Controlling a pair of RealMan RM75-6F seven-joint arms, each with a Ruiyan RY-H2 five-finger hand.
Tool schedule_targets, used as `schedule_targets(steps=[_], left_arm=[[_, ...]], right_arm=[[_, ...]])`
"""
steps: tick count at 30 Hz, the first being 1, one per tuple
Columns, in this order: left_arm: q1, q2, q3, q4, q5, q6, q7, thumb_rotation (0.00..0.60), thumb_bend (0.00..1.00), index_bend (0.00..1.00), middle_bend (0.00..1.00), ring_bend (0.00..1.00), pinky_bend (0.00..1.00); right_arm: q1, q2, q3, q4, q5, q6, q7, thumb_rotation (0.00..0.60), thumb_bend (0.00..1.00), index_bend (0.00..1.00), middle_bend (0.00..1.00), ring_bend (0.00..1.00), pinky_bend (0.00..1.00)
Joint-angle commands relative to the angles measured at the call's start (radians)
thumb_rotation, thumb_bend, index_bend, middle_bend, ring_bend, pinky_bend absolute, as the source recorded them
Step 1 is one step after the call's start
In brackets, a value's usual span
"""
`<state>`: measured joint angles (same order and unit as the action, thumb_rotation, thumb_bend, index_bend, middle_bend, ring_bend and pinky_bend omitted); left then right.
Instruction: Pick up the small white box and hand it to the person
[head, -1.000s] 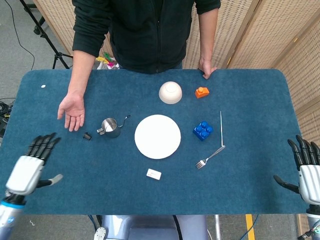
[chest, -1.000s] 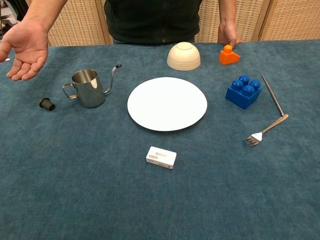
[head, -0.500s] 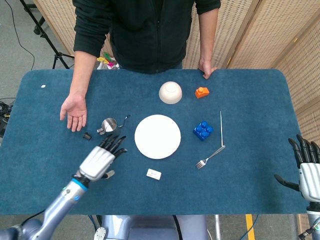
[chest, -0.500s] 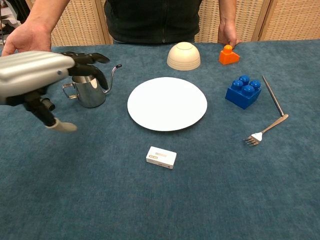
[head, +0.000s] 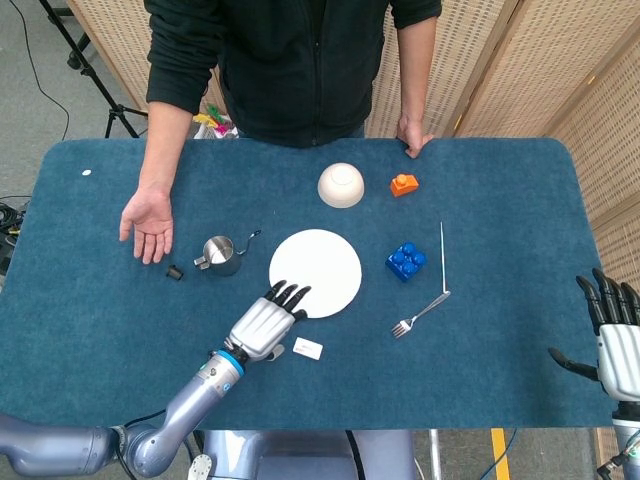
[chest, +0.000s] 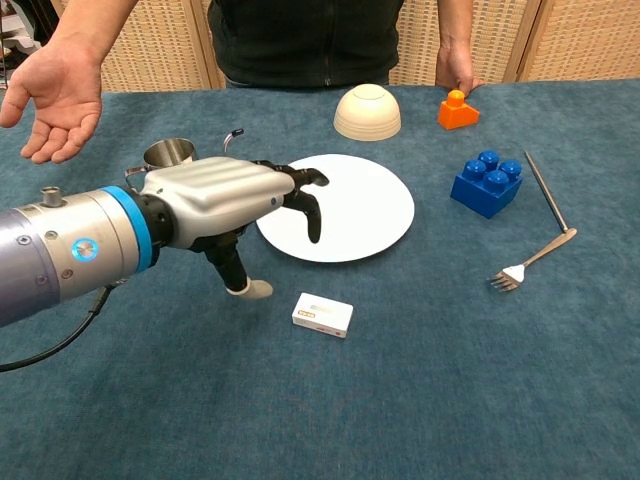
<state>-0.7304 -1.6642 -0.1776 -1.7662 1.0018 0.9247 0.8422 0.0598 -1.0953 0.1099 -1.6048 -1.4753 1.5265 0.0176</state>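
Your left hand (chest: 215, 200) above the surface (chest: 450, 380), fingers (chest: 305, 205) spread and empty, small white box (chest: 322, 314) lying just right of the thumb, untouched, right hand (head: 618, 345) open.

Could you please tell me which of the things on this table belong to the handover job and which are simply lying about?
Job: small white box; robot's left hand, open beside it; person's open palm.

Lying about: round white plate, steel pitcher, upturned cream bowl, blue brick, orange brick, fork.
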Motion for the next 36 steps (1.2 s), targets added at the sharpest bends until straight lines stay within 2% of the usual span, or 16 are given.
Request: schedule_targets(steps=[1,8,18,24,29,32,36], left_arm=[[-0.029,-0.02,0.014,0.031,-0.022,-0.01,0.007,0.6,0.25,0.35,0.0,0.0,0.0],[-0.067,-0.054,0.033,0.071,-0.047,-0.026,-0.02,0.6,0.25,0.36,0.0,0.0,0.0],[-0.117,-0.139,0.056,0.143,-0.093,0.004,-0.001,0.6,0.25,0.37,0.0,0.0,0.0],[-0.139,-0.167,0.065,0.163,-0.119,0.013,0.002,0.6,0.3,0.41,0.0,0.0,0.0],[-0.15,-0.183,0.072,0.172,-0.142,0.029,0.018,0.6,0.34,0.48,0.0,0.0,0.0],[-0.154,-0.189,0.076,0.174,-0.15,0.044,0.026,0.6,0.41,0.57,0.0,0.0,0.0],[-0.157,-0.186,0.083,0.17,-0.151,0.064,0.032,0.6,0.47,0.64,0.0,0.0,0.0]], right_arm=[[0.002,-0.001,0.001,0.002,0.005,-0.005,-0.002,0.6,0.0,0.0,0.0,0.0,0.0],[0.007,-0.004,0.002,0.005,0.015,-0.017,-0.007,0.6,0.0,0.0,0.0,0.0,0.0],[0.007,-0.003,0.003,0.006,0.019,-0.02,-0.004,0.6,0.0,0.0,0.0,0.0,0.0],[0.009,-0.001,0.004,0.007,0.023,-0.024,0.002,0.6,0.0,0.0,0.0,0.0,0.0],[0.009,0.0,0.004,0.007,0.024,-0.026,0.004,0.6,0.0,0.0,0.0,0.0,0.0],[0.009,0.0,0.003,0.007,0.024,-0.026,0.006,0.6,0.0,0.0,0.0,0.0,0.0],[0.009,0.002,0.003,0.006,0.023,-0.026,0.009,0.6,0.0,0.0,0.0,0.0,0.0]])
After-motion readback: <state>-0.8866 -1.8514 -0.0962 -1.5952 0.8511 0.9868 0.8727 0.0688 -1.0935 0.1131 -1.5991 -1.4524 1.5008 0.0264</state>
